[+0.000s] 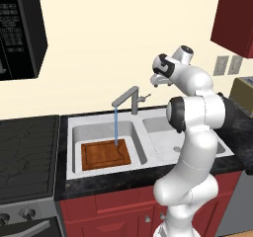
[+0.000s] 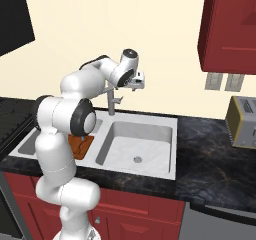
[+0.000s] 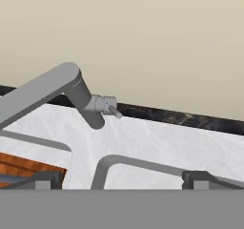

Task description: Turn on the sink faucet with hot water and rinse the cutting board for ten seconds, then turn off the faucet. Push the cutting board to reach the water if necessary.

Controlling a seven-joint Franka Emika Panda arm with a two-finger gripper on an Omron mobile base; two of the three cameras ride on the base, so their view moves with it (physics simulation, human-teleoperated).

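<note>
The sink faucet [image 1: 130,98] stands behind the double sink [image 1: 72,132], its spout reaching over the left basin. Water [image 1: 115,127] falls in a thin blue stream onto the far edge of the reddish-brown cutting board [image 1: 105,153], which lies flat on that basin's floor. My gripper [image 1: 160,83] hovers open above the counter, to the right of the faucet's side lever [image 1: 145,98] and apart from it. In the hand view the lever [image 3: 111,107] sits at centre left, the fingertips [image 3: 39,179] are spread wide, and a corner of the board [image 3: 24,167] shows.
A black stove [image 1: 24,152] borders the sink on the left, under a microwave [image 1: 20,28]. A toaster [image 2: 242,121] stands on the counter to the right, below wall outlets [image 2: 222,81]. The right basin [image 2: 135,144] holds nothing but its round drain.
</note>
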